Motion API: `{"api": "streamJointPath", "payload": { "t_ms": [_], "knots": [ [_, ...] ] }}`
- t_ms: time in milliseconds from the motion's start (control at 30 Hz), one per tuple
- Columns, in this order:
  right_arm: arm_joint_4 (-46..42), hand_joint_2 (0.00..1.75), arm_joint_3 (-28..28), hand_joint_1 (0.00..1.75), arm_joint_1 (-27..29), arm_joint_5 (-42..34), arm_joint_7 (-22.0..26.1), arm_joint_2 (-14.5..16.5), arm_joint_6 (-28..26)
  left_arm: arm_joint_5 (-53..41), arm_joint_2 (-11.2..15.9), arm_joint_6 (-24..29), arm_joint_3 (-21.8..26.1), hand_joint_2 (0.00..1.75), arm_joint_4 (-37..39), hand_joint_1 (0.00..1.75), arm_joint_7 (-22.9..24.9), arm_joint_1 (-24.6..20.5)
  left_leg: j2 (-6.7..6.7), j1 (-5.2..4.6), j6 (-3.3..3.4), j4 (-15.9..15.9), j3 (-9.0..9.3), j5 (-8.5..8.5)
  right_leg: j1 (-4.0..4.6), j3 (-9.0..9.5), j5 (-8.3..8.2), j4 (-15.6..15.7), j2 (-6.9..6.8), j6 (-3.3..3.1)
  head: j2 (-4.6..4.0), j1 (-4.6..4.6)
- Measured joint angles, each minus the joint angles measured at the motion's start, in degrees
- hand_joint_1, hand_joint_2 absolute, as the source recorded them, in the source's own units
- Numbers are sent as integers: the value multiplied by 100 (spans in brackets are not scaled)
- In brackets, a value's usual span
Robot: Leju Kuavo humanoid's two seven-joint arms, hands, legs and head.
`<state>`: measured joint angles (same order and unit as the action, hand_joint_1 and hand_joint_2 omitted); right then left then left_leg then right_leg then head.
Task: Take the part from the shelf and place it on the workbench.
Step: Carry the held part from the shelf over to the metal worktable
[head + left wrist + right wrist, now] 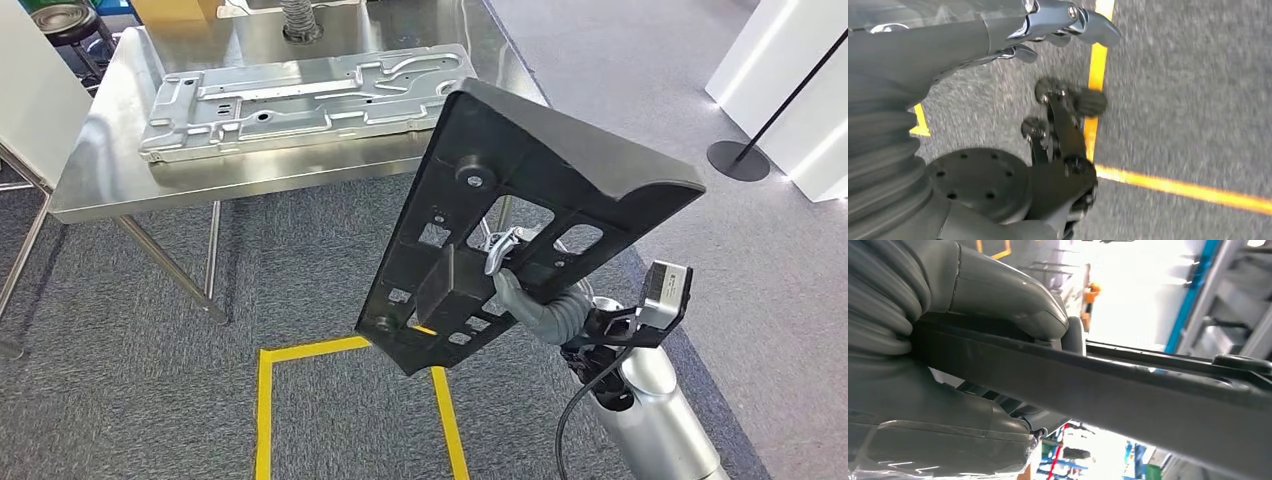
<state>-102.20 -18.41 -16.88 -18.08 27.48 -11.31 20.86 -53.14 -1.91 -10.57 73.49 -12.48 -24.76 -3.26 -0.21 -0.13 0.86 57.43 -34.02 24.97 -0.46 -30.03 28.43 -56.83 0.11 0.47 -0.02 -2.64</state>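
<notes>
The part (520, 200) is a large flat black plastic panel with cut-outs and a curved lip. It is tilted up in the air in front of me. My right hand (530, 300) grips it from behind near its lower middle, with fingers hooked through a cut-out. In the right wrist view the hand (973, 305) clamps the panel's edge (1098, 385) between thumb and fingers. The steel workbench (250, 185) stands ahead and to the left, beyond the panel. My left hand (948, 45) hangs over the carpet, holding nothing.
A stamped grey metal plate (310, 100) lies across the middle of the workbench. Yellow floor tape (265, 400) marks a box on the carpet below me. A black stanchion base (738, 160) and white panels (800, 80) stand at the right.
</notes>
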Motion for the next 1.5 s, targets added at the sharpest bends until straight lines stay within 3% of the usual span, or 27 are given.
{"api": "streamJointPath", "payload": {
  "t_ms": [67,100,167,200,233,267,333,400,567,633,700,733,767,833,900,967,1067,1133,1200,1233,1267,1300,1367,1400,1433,1500],
  "knots": [
    [-103,175,31,175,8,124,49,-20,-106,-8,-7,3,2,175,0,0,-19,7,-3,35,58,-89,77,-9,4,-52,110,-173,-5,51,0,10],
    [-155,175,55,175,18,168,87,-34,-137,-15,-10,-2,2,175,0,0,-31,7,-2,53,85,-124,120,-9,4,-178,236,-437,-6,72,0,18],
    [-216,175,108,175,88,210,170,-86,-138,-25,-13,-16,2,175,0,0,-60,6,-5,46,117,-134,172,35,-11,-628,538,-1228,-5,106,0,28],
    [-226,175,130,175,151,215,212,-123,-124,-27,-14,-23,2,175,0,0,-72,10,-12,44,122,-132,199,64,-22,-849,608,-1556,-6,124,0,28],
    [-227,175,147,175,218,223,258,-165,-102,-28,-14,-27,3,175,0,0,-84,17,-19,42,121,-130,231,96,-31,-986,566,-1698,-6,138,0,28],
    [-227,175,162,175,272,234,304,-203,-80,-31,-14,-31,3,175,0,0,-91,27,-26,42,114,-125,270,129,-39,-1009,406,-1605,-7,144,0,28],
    [-228,175,187,175,319,260,383,-261,-36,-38,-16,-39,4,175,0,0,-102,42,-31,42,83,-106,353,214,-49,-760,-107,-844,-10,134,0,30],
    [-229,175,204,175,326,274,420,-299,-8,-43,-18,-49,4,175,0,0,-111,38,-34,20,26,-71,395,312,-37,-503,-382,-194,-9,91,0,31],
    [-233,175,220,175,327,227,398,-346,75,-43,-7,-53,4,175,-2,0,-125,25,-18,23,-134,67,416,496,-33,-362,-309,-31,7,-75,1,23],
    [-232,175,221,175,323,193,370,-354,98,-43,-5,-51,6,175,-2,0,-128,20,-11,41,-182,688,126,776,-41,-275,-257,-6,-4,-128,0,13],
    [-223,175,218,175,323,160,337,-354,123,-43,-5,-46,15,175,-2,0,-127,27,-10,51,-210,1492,-364,1041,-30,-206,-186,-8,-6,-146,0,9],
    [-218,175,215,175,323,147,324,-354,140,-43,-5,-44,21,175,-2,0,-127,35,-10,52,-211,1687,-535,1022,-24,-162,-146,-9,-3,-146,0,9],
    [-214,175,213,175,323,135,318,-354,156,-43,-5,-42,27,175,-2,0,-127,43,-10,51,-200,1642,-592,867,-20,-104,-101,-9,1,-143,0,9],
    [-212,175,211,175,321,121,316,-354,176,-43,-4,-42,34,175,-2,0,-126,51,-9,41,-137,922,-396,295,-11,40,4,-3,4,-127,0,9],
    [-208,175,210,175,312,113,318,-354,180,-42,2,-39,39,175,-2,0,-124,51,-3,-1,-54,247,-135,-36,-2,135,89,10,5,-83,0,25],
    [-202,175,209,175,308,109,316,-354,180,-40,6,-35,44,175,-2,0,-121,49,2,-40,11,52,-52,-22,-4,167,103,25,11,-11,0,41],
    [-203,175,208,175,297,107,312,-355,179,-37,2,-29,46,175,-2,0,-121,55,-11,-7,98,-74,85,16,-9,144,111,-149,5,71,0,54],
    [-206,175,202,175,285,108,312,-357,172,-36,-4,-29,52,175,-2,0,-122,51,-16,14,154,-132,212,60,-19,-171,291,-703,0,112,0,77],
    [-198,175,187,175,305,114,318,-358,160,-36,-8,-29,64,175,-2,0,-125,47,-24,12,178,-136,289,131,-31,-693,548,-1421,2,152,0,89],
    [-191,175,176,175,322,119,333,-357,158,-37,-11,-29,70,175,-2,0,-127,52,-30,11,176,-135,331,173,-36,-896,594,-1623,1,168,0,90],
    [-184,175,165,175,335,123,365,-357,164,-39,-13,-30,74,175,-2,0,-128,60,-39,11,168,-134,385,217,-40,-997,523,-1618,0,174,0,90],
    [-180,175,155,175,340,126,403,-356,173,-41,-16,-31,75,175,-2,0,-128,67,-63,12,150,-133,453,267,-44,-983,333,-1396,2,176,0,90],
    [-177,175,140,175,340,129,459,-356,191,-45,-30,-33,76,175,-2,0,-129,65,-115,12,102,-130,594,378,-50,-766,-222,-618,77,159,0,93],
    [-173,175,134,175,339,136,468,-356,197,-45,-38,-33,78,175,-2,0,-131,52,-147,11,70,-129,639,426,-44,-670,-385,-300,128,133,0,95],
    [-169,175,129,175,339,150,465,-356,203,-45,-44,-33,79,175,-2,0,-132,34,-161,13,39,-133,658,462,-31,-615,-487,-116,172,97,0,96],
    [-158,175,116,175,323,195,441,-356,224,-45,-46,-33,82,175,-2,0,-138,14,-186,15,-20,-119,678,486,-12,-582,-456,-40,182,8,0,91]
  ]
}}
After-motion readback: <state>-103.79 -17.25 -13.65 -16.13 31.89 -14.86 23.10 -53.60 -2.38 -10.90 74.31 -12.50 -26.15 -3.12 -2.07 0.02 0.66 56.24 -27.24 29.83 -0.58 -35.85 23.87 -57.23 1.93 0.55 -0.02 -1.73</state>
